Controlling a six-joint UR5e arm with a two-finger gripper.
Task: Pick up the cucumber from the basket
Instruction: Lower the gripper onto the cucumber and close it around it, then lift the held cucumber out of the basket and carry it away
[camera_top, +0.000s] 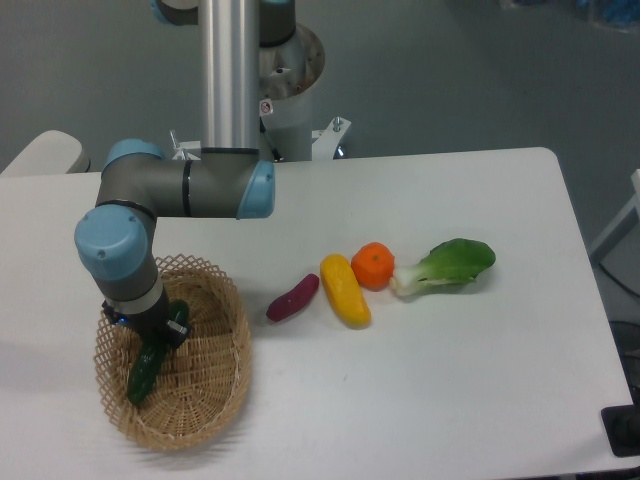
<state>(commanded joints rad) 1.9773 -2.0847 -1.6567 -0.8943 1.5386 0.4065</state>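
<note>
Gripper (152, 335) inside basket (222, 385), fingers closed on cucumber (143, 367). Cucumber tilted, lower end toward basket's left rim. Sweet potato (292, 297) right of basket.

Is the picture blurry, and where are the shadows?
In the camera view, everything looks slightly soft; small shadows sit under the bok choy and the yellow vegetable, and a faint one lies on the table left of the basket. The cucumber looks dark beneath the gripper.

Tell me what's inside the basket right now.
The cucumber lies inside the basket, with the gripper over its upper end. The arm hides the fingers and the basket floor beneath them.
</note>
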